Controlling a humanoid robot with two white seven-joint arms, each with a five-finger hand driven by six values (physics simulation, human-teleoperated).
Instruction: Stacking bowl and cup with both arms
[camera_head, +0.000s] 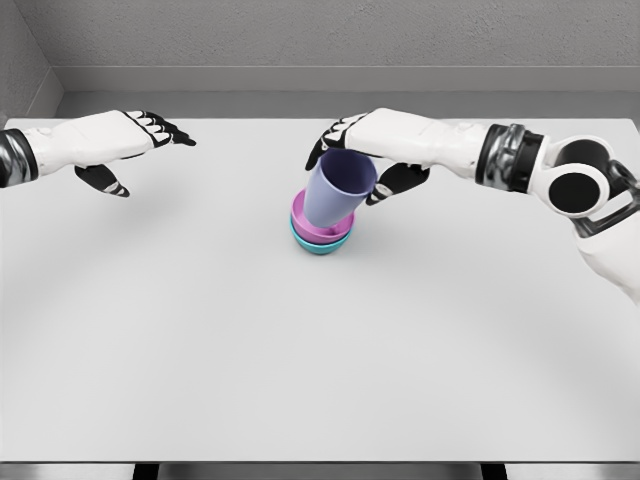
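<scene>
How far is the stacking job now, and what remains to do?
Done: the pink bowl sits nested in the teal bowl. In hand: the right hand holds the purple cup, tilted, its base inside the pink bowl. Left: let the cup settle and release it. The left hand hovers open, apart, at the left.

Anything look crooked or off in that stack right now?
Yes. The purple cup sits tilted in the pink bowl, its mouth tipped toward the right rather than upright. The right hand is around the cup. The pink bowl rests squarely in the teal bowl.
</scene>
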